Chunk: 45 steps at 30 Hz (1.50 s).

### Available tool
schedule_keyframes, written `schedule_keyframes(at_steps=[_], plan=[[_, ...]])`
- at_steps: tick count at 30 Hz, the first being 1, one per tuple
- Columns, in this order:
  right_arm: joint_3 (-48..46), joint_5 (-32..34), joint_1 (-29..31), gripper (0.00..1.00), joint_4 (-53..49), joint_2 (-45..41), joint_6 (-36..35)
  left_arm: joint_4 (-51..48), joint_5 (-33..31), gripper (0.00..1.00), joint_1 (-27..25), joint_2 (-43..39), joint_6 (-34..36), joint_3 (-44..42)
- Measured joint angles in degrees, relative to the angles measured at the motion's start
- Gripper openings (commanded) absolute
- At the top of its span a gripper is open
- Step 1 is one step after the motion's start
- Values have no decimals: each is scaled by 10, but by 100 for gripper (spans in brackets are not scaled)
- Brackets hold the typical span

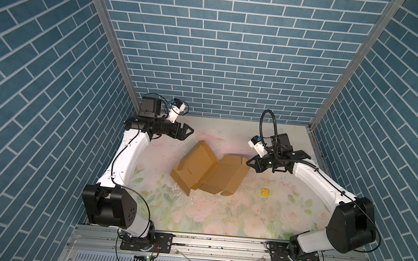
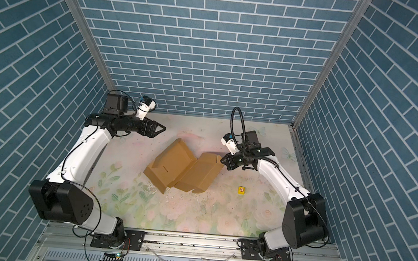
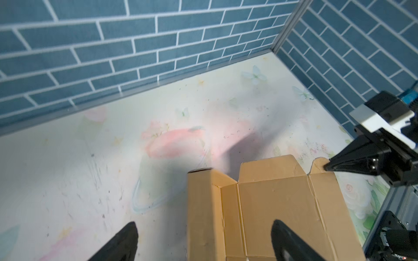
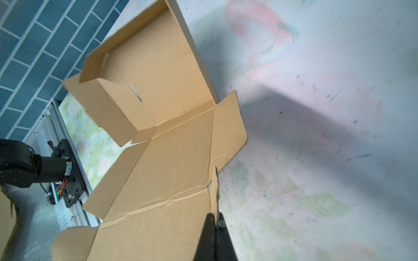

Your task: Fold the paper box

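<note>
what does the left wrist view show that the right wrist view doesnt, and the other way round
Only the left wrist view: the left pincer, open and holding nothing, and the right pincer seen from outside, at a corner tab of the paper box.

Only the right wrist view: the box's tray half with raised walls and a slit, the left arm's base, and the thin flap edge clamped between the right pincer's fingers.

Both: the paper box, the floral table and the blue brick wall.

The paper box [image 1: 209,171] lies mid table [image 1: 220,222]. The left claw [image 1: 191,131] sits behind-left, apart. The right claw [image 1: 247,163] touches its right flap. A cube [image 1: 265,192] sits rightward.
</note>
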Motion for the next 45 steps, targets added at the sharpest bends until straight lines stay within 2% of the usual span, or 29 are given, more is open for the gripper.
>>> schedule_keyframes(at_steps=[6, 10, 13, 18, 20, 22, 26, 30, 37, 40, 45], plan=[[173, 29, -7, 0, -135, 63, -134, 1, 132, 100, -2, 42, 69, 45], [266, 50, -7, 0, -202, 104, -215, 5, 177, 99, -5, 66, 90, 74], [348, 57, -7, 0, -239, 141, -247, 31, 182, 100, -12, 64, 66, 65], [468, 53, -7, 31, -252, 208, -223, 107, 155, 100, -21, 52, -28, -21], [484, 62, -7, 38, -243, 224, -183, 129, 129, 100, -21, 52, -69, -54], [483, 72, -7, 40, -238, 229, -137, 152, 106, 100, -20, 51, -103, -91], [432, 98, -10, 46, -208, 207, -29, 180, 73, 96, -20, 49, -155, -154], [308, 135, -11, 56, -164, 110, 77, 203, 46, 94, -21, 48, -187, -190], [78, 175, -12, 59, -84, -92, 247, 225, -23, 93, -29, 57, -215, -195], [-25, 186, -12, 59, -56, -145, 312, 229, -36, 93, -43, 73, -219, -195], [-134, 204, -9, 59, -38, -222, 402, 223, -46, 93, -65, 110, -223, -185]])
